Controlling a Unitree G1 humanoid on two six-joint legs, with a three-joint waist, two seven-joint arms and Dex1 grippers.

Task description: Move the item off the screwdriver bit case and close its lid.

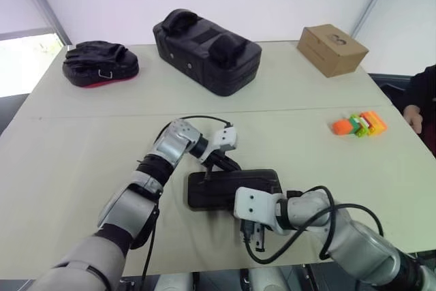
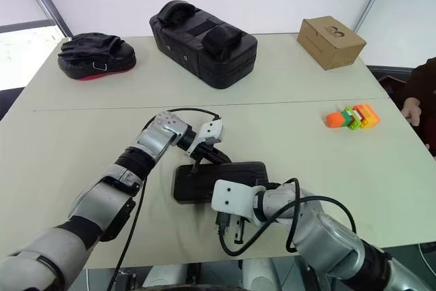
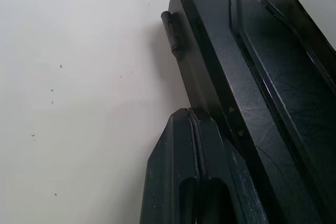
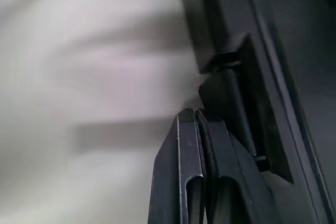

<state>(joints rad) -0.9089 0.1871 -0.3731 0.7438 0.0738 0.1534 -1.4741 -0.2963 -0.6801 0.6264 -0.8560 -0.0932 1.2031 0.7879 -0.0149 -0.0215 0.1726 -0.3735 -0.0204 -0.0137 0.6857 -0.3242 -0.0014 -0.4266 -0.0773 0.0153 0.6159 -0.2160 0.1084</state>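
The screwdriver bit case [image 1: 234, 189] lies flat on the table in front of me, its dark lid [image 3: 273, 77] down over it. My left gripper [image 1: 228, 164] is shut, with its tips against the case's far edge beside a small tab [image 3: 169, 32]. Shut as well, my right gripper [image 1: 255, 236] points down at the case's near edge, where the black latch tab [image 4: 231, 61] sits just past its fingertips [image 4: 191, 116]. The item [image 1: 360, 125], a stack of orange, green and yellow bricks, rests on the table far to the right, apart from the case.
A big black padded bag [image 1: 206, 50] and a black and red pad [image 1: 100, 63] stand at the back. A brown cardboard box [image 1: 332, 49] sits at the back right. A person's hand [image 1: 413, 115] shows at the right edge.
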